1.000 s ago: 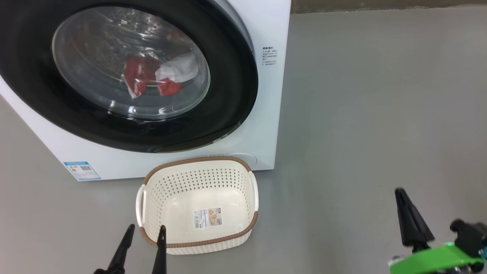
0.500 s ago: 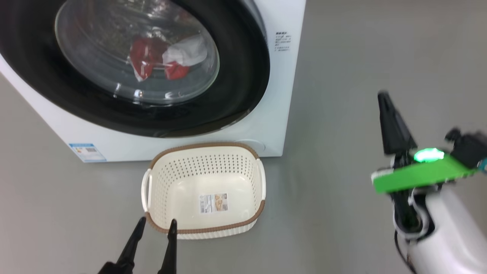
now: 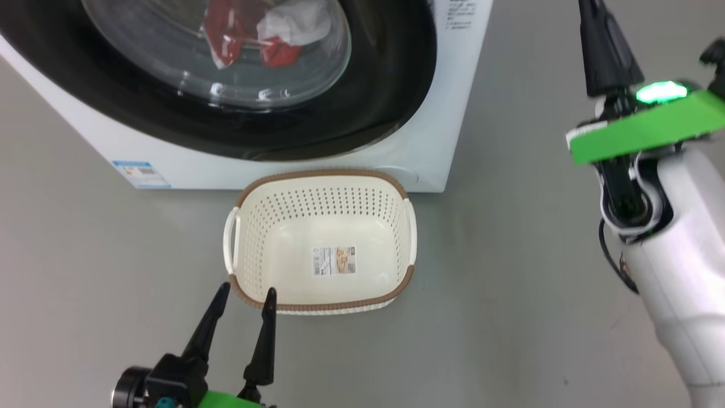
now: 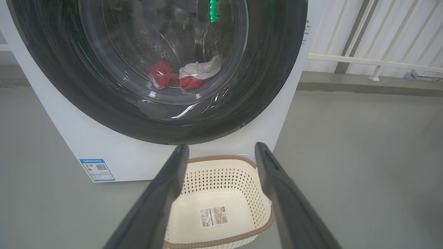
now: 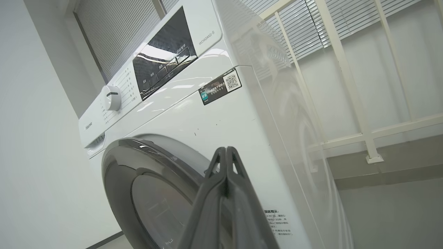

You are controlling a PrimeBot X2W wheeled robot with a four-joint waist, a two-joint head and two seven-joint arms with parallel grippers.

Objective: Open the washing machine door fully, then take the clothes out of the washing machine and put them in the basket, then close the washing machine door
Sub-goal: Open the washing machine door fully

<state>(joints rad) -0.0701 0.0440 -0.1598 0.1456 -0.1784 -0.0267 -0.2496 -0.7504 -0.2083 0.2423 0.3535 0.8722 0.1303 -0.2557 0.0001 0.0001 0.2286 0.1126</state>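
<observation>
The white washing machine (image 3: 430,130) stands ahead with its black-rimmed washing machine door (image 3: 385,73) closed against the front. Red and white clothes (image 3: 263,28) lie inside the drum behind the glass, the same clothes (image 4: 183,74) seen in the left wrist view. The cream basket (image 3: 323,241) sits on the floor right before the machine. My left gripper (image 3: 244,294) is open, held in the air short of the basket, nothing between its fingers. My right gripper (image 5: 225,149) is shut and empty, raised to the right of the machine and pointing up toward the washing machine door (image 5: 138,180).
Grey floor spreads wide to the right of the machine. A white railing (image 4: 373,58) and a low kerb run behind it on the right. The control panel (image 5: 162,65) and dial (image 5: 111,98) sit on the machine's top front.
My right arm has risen and moved forward, its shut gripper now high beside the machine's right edge. The head camera has tilted down, so machine and basket sit higher in the picture. The left gripper stays put.
</observation>
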